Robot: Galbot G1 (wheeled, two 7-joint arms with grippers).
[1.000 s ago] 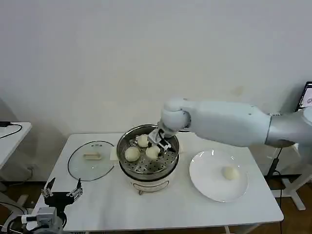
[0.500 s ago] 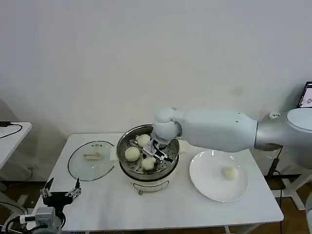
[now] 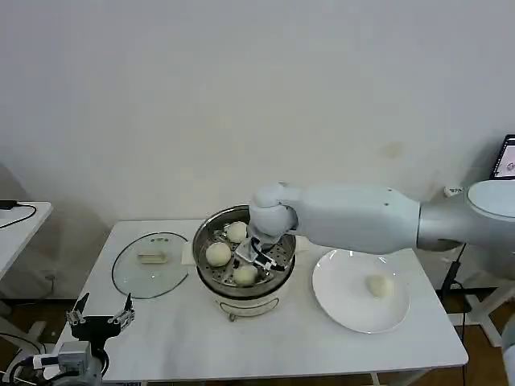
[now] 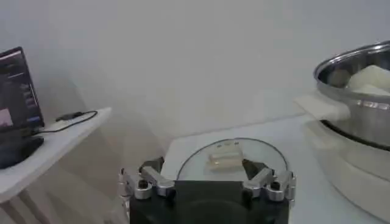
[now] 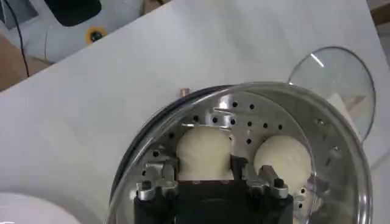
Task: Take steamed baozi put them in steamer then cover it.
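Stainless steel rings the middle of the head view, where the steamer point(image 3: 243, 259) holds three steamed baozi on its perforated tray; the right gripper point(image 3: 256, 256) reaches down inside it with its fingers opening around the nearest bun point(image 3: 245, 274), letting go of it beside the other two. A fourth bun point(image 3: 379, 285) waits on the white plate point(image 3: 338, 299) at centre right, and the cover point(image 3: 150, 263) lies flat at centre left, out of the way until loading is done. At lower left the left gripper point(image 3: 101, 316) hangs parked with fingers spread wide, holding nothing.
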